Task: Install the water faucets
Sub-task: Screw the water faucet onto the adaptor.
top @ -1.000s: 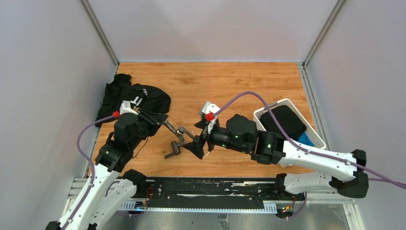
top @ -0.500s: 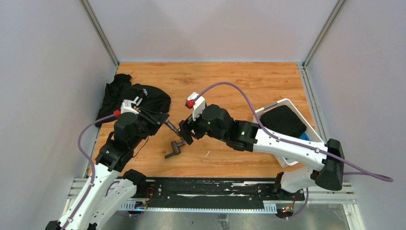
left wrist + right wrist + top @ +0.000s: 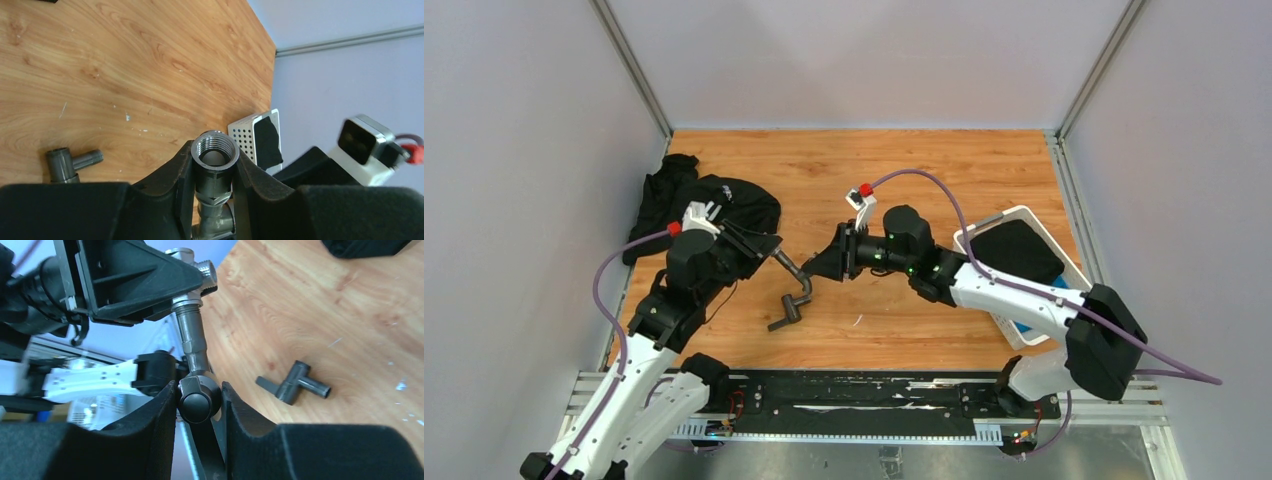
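The wooden table (image 3: 944, 170) is holding a black cloth (image 3: 724, 195) at the left. Its white marks are too small to read. The white basket (image 3: 243, 132) is partly hiding behind the right arm (image 3: 1024, 295). The left gripper (image 3: 215, 162) is squeezing the faucet (image 3: 192, 335) by its threaded end, and the right gripper (image 3: 199, 402) is pinching the round knob end. A small tee piece (image 3: 295, 382) is lying loose on the table, apart from both.
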`<state>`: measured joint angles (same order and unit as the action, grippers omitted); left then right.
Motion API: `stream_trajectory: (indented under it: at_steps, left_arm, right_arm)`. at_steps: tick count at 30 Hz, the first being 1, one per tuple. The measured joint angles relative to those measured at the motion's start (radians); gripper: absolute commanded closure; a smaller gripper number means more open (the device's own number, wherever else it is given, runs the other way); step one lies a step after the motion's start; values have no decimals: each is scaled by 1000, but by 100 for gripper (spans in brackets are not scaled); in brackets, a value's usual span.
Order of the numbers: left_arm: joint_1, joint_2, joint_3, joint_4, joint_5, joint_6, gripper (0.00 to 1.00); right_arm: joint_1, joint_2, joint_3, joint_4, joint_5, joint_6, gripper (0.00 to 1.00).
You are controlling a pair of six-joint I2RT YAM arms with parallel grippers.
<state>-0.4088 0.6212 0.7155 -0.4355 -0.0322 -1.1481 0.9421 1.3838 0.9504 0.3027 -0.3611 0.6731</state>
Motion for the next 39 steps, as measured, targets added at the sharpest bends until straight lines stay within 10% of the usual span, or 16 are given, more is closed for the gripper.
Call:
stream_trajectory:
  at_steps: [17, 19, 20, 26, 32, 39]
  left_arm:
    - [15, 34, 11, 143, 142, 141, 100]
    - [14, 47, 24, 148, 183, 157, 100]
    - [14, 49, 28, 150, 195, 164, 100]
    - [1, 69, 99, 82, 264, 211, 100]
    - [1, 75, 138, 31, 258, 215, 100]
    - [1, 147, 196, -118, 183, 164, 100]
  right_arm:
    - [-225, 397, -165, 1063, -520, 874, 99]
    - [-231, 389, -191, 1103, -528, 895, 81]
    - [-232, 380, -198, 1106, -529, 895, 49]
    - [-268, 140, -206, 700, -497, 626, 19]
    - [-282, -84, -41, 28, -281, 163, 16]
    - [-91, -332, -49, -282, 270, -354, 13]
